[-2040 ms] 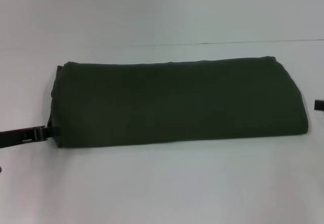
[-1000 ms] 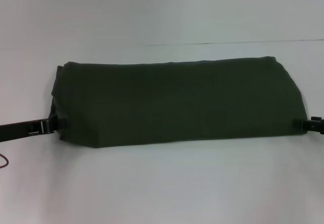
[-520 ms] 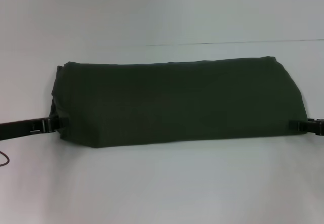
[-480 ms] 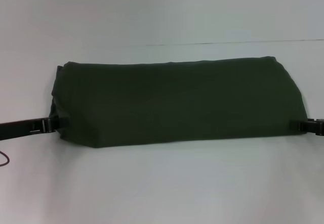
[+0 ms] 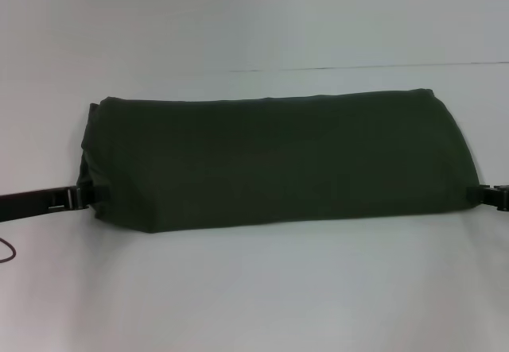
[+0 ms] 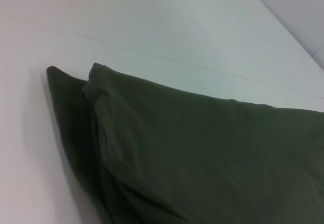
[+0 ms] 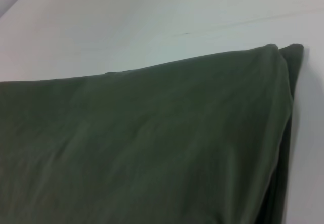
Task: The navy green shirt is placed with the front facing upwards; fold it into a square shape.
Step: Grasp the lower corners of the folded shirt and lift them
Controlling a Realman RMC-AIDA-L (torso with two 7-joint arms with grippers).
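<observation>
The navy green shirt (image 5: 278, 157) lies folded into a long band across the white table, with no lettering showing. My left gripper (image 5: 86, 195) comes in from the left and is shut on the band's near left corner, which is lifted and drawn inward. At the far right edge of the head view, my right gripper (image 5: 477, 195) is closing on the near right corner. The left wrist view shows the shirt's layered left end (image 6: 167, 148) close up. The right wrist view shows its right end (image 7: 152, 143). Neither wrist view shows any fingers.
The white table (image 5: 262, 288) stretches out in front of and behind the shirt. A seam line (image 5: 358, 67) runs across it at the back. A thin dark cable (image 5: 6, 250) loops at the left edge.
The left gripper closed on the near left corner and lifted it inward. The right gripper came in from the right edge to the near right corner. Over the last half second the right gripper has been closing.
</observation>
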